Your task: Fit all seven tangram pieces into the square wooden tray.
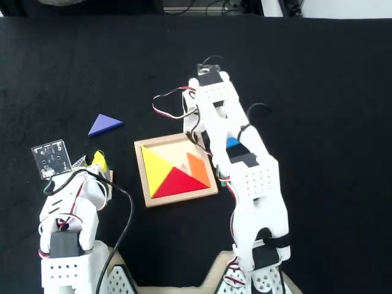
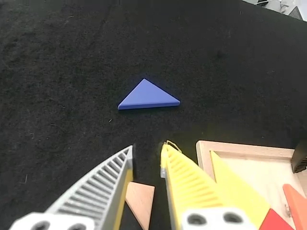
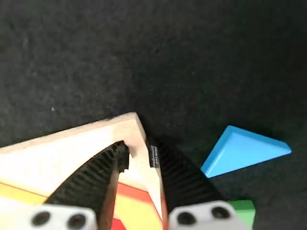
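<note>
Tray (image 3: 96, 128) wall sits pinched by right gripper (image 3: 139, 152), likely steadying it. At the high view's left, part-open left gripper (image 2: 147, 148) straddles tan piece (image 2: 139, 199).

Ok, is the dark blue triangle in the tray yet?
Out. The dark blue triangle lies flat on the black cloth, apart from the wooden tray.

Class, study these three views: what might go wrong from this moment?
The right pincer sits at the corner of the tray; a sideways move could drag it and jolt the yellow piece, red piece and orange piece inside.
The left pincer is open over a flat tan piece close beside the tray; its yellow finger might bump the rim.
The light blue triangle lies near the right arm and may get swept.
</note>
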